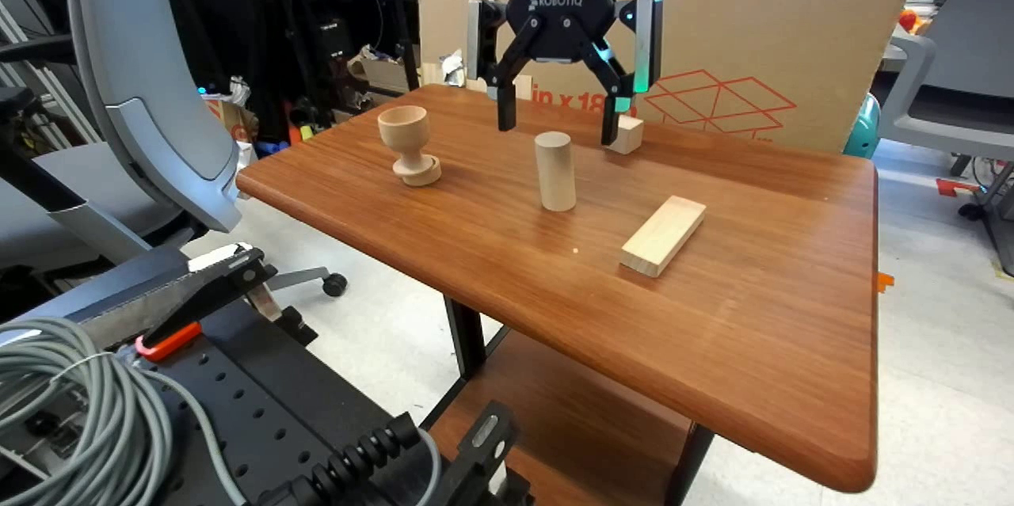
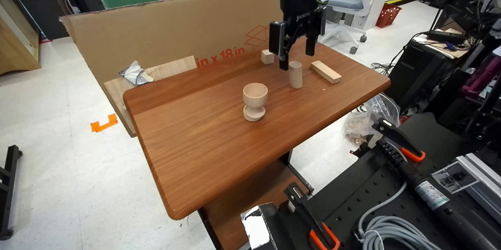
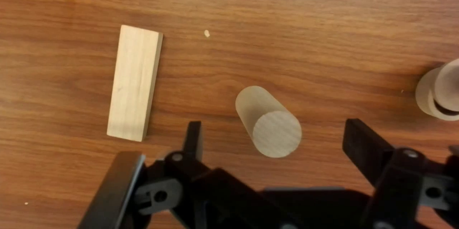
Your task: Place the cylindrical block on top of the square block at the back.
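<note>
The cylindrical block is a tall, slim light-wood cylinder standing upright on the table. It also shows in an exterior view and in the wrist view. The square block, a small light-wood cube, sits at the back of the table near the cardboard; it also shows in an exterior view. It cannot be made out clearly in the wrist view. My gripper is open and empty, pointing down above the cylinder. In the wrist view the fingers are wide apart, one on each side of the cylinder's top, not touching it.
A flat rectangular wooden block lies on the table in front of the cube. A wooden cup-shaped piece on a round base stands on the other side of the cylinder. A cardboard sheet rises along the table's back edge.
</note>
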You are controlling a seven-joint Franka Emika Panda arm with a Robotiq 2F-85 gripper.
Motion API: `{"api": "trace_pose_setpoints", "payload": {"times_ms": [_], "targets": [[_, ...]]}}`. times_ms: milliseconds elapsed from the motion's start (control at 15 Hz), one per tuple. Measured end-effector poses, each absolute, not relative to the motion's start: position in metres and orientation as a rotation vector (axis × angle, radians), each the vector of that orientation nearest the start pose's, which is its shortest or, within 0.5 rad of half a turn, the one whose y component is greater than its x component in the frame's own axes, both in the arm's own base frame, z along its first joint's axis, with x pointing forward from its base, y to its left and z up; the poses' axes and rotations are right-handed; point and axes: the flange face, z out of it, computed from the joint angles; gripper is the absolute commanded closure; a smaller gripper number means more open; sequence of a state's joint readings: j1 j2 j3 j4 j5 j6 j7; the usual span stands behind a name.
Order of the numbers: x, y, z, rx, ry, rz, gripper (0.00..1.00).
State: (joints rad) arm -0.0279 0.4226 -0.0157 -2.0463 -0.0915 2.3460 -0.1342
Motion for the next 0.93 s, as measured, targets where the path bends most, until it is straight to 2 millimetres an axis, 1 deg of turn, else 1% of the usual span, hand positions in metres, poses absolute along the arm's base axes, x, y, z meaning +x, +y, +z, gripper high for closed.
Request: {"api": "trace_pose_setpoints", "payload": {"times_ms": [267,333,400,600,733,933], "targets": [[0.582,-0.018,0.212,-3.178,-0.281,0.228,0.00],[0.582,-0.017,0.210,-3.178,-0.284,0.232,0.25],[0.582,-0.017,0.208,-3.178,-0.287,0.236,0.26],[0.582,-0.017,0.206,-3.191,-0.306,0.245,0.51],[0.582,-0.017,0.206,-3.202,-0.316,0.247,0.65],[0.582,-0.017,0.206,-3.212,-0.341,0.249,0.88]]}}
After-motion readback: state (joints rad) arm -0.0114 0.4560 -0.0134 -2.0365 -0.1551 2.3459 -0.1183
